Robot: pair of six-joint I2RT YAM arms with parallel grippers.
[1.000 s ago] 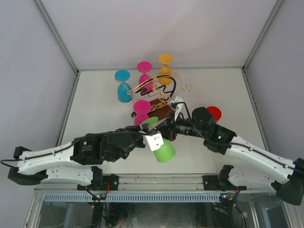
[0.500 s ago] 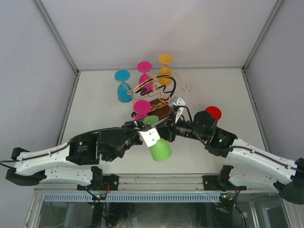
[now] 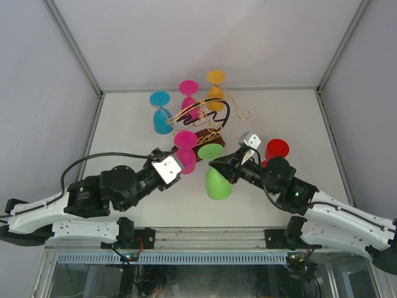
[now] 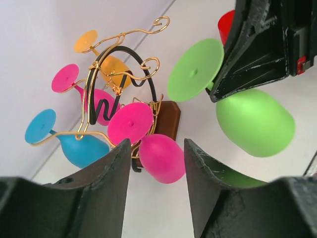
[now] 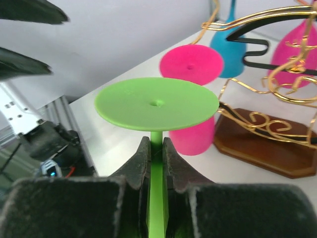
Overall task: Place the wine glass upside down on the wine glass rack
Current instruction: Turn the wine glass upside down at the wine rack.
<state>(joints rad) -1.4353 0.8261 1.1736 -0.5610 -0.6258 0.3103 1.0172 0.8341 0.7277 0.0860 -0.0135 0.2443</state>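
Note:
A green wine glass (image 3: 217, 184) hangs above the table, its round foot (image 3: 211, 151) toward the wine glass rack (image 3: 208, 118) and its bowl toward the near edge. My right gripper (image 3: 222, 167) is shut on its thin stem (image 5: 156, 136), just under the foot (image 5: 156, 103). The left gripper (image 3: 172, 167) stands open and empty to the left, apart from the glass. In the left wrist view its fingers (image 4: 111, 183) frame a magenta glass (image 4: 159, 157), with the green bowl (image 4: 255, 121) at the right. The rack's gold wire (image 4: 119, 74) rises from a brown base (image 5: 262, 146).
Blue (image 3: 162, 119), magenta (image 3: 189, 102) and orange (image 3: 216, 90) glasses hang upside down on the rack, and another magenta one (image 3: 185, 149) hangs at its front. A red glass (image 3: 276, 149) is on the table behind my right arm. Walls close in on three sides.
The left gripper has opened, let go of the green glass and drawn back to the left. The right gripper keeps the stem and has swung the glass slightly right.

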